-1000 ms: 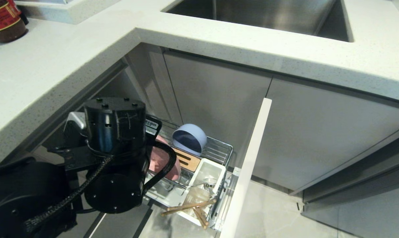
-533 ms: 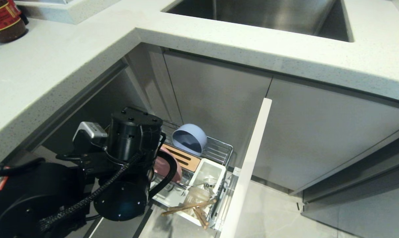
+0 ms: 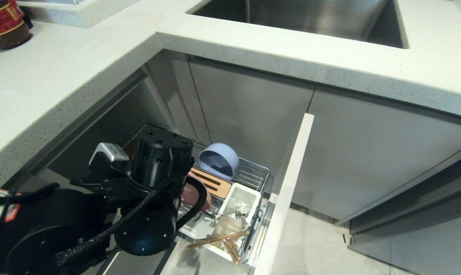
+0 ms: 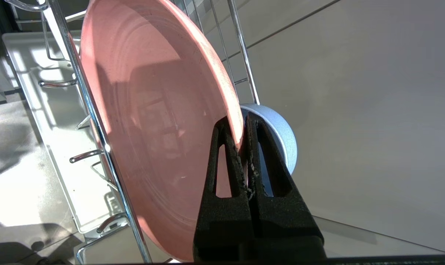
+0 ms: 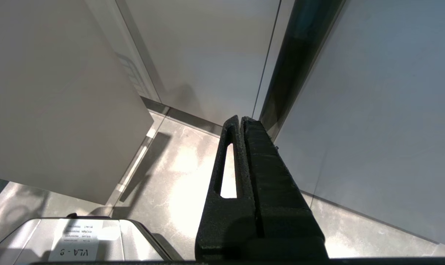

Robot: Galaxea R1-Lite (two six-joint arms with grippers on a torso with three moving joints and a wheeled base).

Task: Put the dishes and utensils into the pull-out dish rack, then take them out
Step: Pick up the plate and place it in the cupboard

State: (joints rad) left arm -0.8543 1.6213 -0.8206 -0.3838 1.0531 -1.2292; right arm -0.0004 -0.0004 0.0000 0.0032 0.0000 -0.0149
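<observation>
The salmon-pink plate (image 4: pixel 152 110) stands on edge among the chrome wires of the pull-out dish rack (image 3: pixel 253 173), with my left gripper (image 4: pixel 241 123) shut on its rim. In the head view my left arm covers the gripper, and only a sliver of the plate (image 3: pixel 190 191) shows. Just beyond the plate the pale blue bowl (image 3: pixel 219 160) leans on its side at the rack's far end. The wooden chopsticks (image 3: pixel 219 238) lie across the near end of the white cutlery cup (image 3: pixel 249 191). My right gripper (image 5: pixel 241 119) hangs shut and empty over the floor.
The rack's tall white front panel (image 3: pixel 287 191) stands to the right of the basket. The countertop (image 3: pixel 253 42) with the sink (image 3: pixel 299 15) overhangs the rack. A brown jar (image 3: pixel 5 23) sits at the far left. The white drip tray (image 4: pixel 42 110) lies under the wires.
My left arm has gone down and to the right, deeper into the rack, carrying the pink plate lower between the wires. The bowl and chopsticks have not moved.
</observation>
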